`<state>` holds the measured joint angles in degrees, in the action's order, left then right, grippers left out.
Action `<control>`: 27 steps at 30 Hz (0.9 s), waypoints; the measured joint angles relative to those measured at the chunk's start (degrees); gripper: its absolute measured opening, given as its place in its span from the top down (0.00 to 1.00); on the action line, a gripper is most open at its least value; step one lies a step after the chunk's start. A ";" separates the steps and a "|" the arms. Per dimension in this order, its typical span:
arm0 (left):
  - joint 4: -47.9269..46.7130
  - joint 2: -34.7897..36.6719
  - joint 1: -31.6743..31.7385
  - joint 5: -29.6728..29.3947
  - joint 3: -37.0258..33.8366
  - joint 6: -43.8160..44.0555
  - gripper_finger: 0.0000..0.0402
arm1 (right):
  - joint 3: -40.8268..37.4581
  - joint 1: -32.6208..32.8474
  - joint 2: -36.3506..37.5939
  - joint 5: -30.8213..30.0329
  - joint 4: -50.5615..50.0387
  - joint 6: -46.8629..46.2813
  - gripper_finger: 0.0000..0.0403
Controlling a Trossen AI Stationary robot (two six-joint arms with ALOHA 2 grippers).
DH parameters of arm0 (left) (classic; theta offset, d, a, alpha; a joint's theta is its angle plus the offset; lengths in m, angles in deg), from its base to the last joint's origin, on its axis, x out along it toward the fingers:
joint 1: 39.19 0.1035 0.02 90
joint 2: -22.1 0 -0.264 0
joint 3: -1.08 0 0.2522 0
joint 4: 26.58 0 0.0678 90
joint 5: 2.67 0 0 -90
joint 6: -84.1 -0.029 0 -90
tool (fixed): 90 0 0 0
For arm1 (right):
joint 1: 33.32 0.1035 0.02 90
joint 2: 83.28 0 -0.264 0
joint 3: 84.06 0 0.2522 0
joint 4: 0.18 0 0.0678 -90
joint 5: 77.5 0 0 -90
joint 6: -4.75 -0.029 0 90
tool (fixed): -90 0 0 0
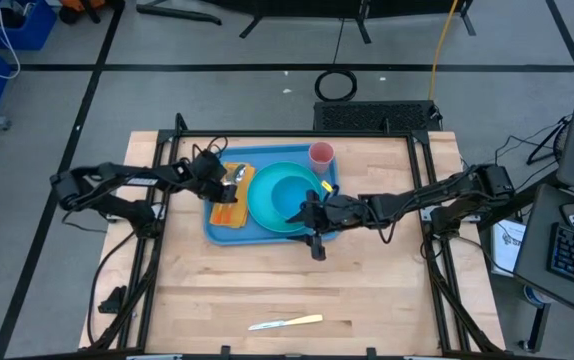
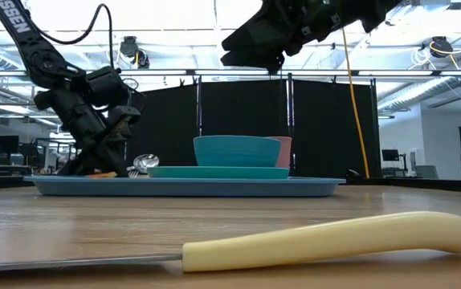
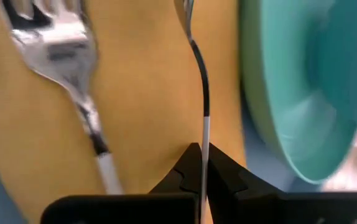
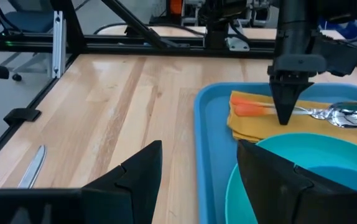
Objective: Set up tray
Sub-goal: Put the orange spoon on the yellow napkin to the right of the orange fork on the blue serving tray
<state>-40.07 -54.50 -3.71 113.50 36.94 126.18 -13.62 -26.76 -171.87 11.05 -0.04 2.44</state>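
Observation:
The light-blue tray (image 1: 217,228) lies at the table's far middle. It holds a round teal plate (image 1: 267,215) with a teal bowl (image 1: 289,190) on it, a pink cup (image 1: 321,155) at its far right corner, and an orange-yellow napkin (image 1: 229,213) at its left end. A fork (image 3: 73,62) lies on the napkin. My left gripper (image 1: 229,188) stands over the napkin, shut on a spoon (image 4: 343,114). My right gripper (image 1: 312,218) hangs open above the plate's near right rim, with nothing between its fingers. My left gripper pinches the spoon's thin handle (image 3: 204,134) between its two fingertips, where the silver neck meets the orange handle. The fingers (image 4: 285,106) slant down from the table's left side and lie across the handle. The spoon is turned on edge, its bowl end toward the table's far edge.
A knife (image 1: 287,322) with a cream handle lies on the bare wood near the table's front edge. Black frame rails (image 1: 157,200) run along both sides of the table. The wood in front of the tray is bare but for the knife.

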 joint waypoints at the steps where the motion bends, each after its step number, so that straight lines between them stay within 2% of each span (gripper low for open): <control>1: 0.17 -0.28 0.21 -0.15 0.00 -0.02 0.99 | -0.58 -0.01 0.00 0.00 1.09 0.00 0.51; 6: 0.31 -0.70 0.50 0.18 0.00 -0.45 0.99 | -2.73 -0.22 -0.02 -0.02 5.81 0.00 0.51; 27: -0.24 -0.76 0.45 1.90 0.02 -1.88 0.97 | -2.73 -0.35 0.00 -0.02 6.00 0.00 0.51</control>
<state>-40.31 -55.27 -3.26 115.40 36.97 124.30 -16.35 -27.11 -171.87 11.03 5.96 2.44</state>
